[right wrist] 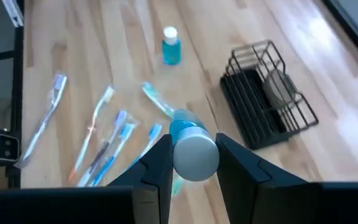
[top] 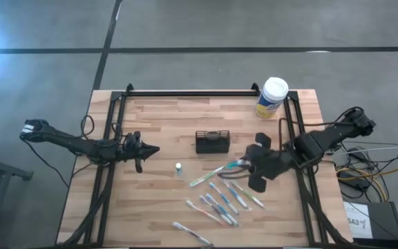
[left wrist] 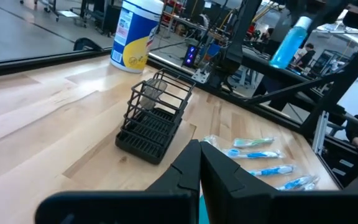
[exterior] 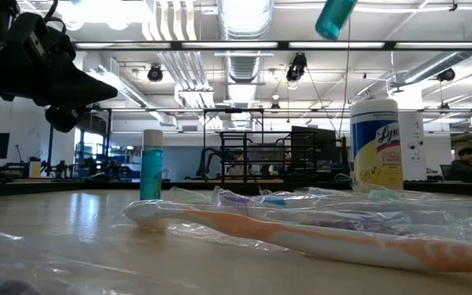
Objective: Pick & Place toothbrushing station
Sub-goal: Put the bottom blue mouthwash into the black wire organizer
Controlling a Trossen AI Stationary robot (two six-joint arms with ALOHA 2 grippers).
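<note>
Right tool [right wrist: 193, 163] pinches a blue bottle [right wrist: 193, 148] beside the black caddy [top: 212, 141]; left tool [top: 150, 149], pressed together, waits left of the caddy.

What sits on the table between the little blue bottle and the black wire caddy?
Nothing: in the high view, the wood between the small blue bottle and the black caddy is bare. The right wrist view shows the same empty stretch.

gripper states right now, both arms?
Left gripper: shut, holding nothing, hovering over the table's left side.
Right gripper: shut on a blue bottle with a white cap, lifted above the toothbrushes.
</note>
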